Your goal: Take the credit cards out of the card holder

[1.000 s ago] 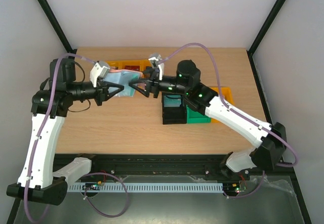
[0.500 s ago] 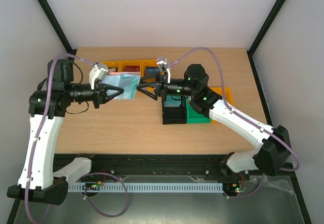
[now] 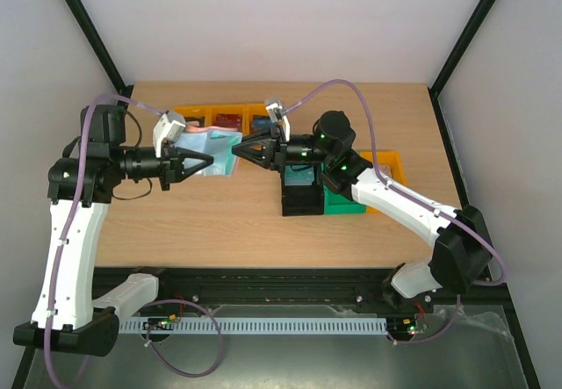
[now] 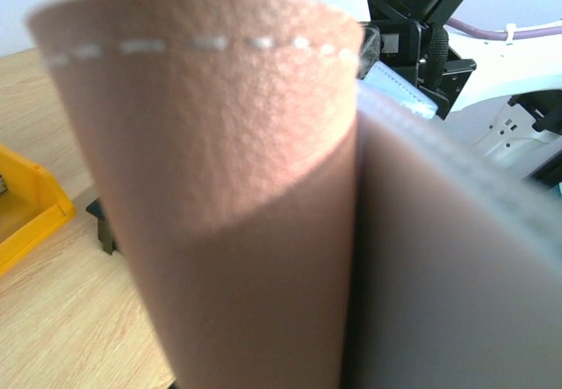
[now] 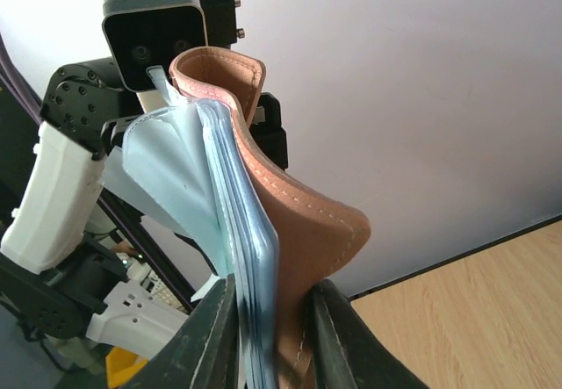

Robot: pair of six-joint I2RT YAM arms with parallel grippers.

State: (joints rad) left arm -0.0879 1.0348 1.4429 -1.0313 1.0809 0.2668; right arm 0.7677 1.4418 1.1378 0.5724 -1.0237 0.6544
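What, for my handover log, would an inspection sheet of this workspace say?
Surface: wooden table.
Job's things: card holder held above the table between both arms, pale blue leaves fanned out; credit cards cannot be made out.
Clutter: yellow bins at the far edge; another yellow bin on the right; black bin beside green bin.
Grippers: left gripper jaws shut on the holder; right gripper jaws pinching its opposite edge.
Cables: purple cable running along each arm.
Surroundings: white walls, black frame posts.
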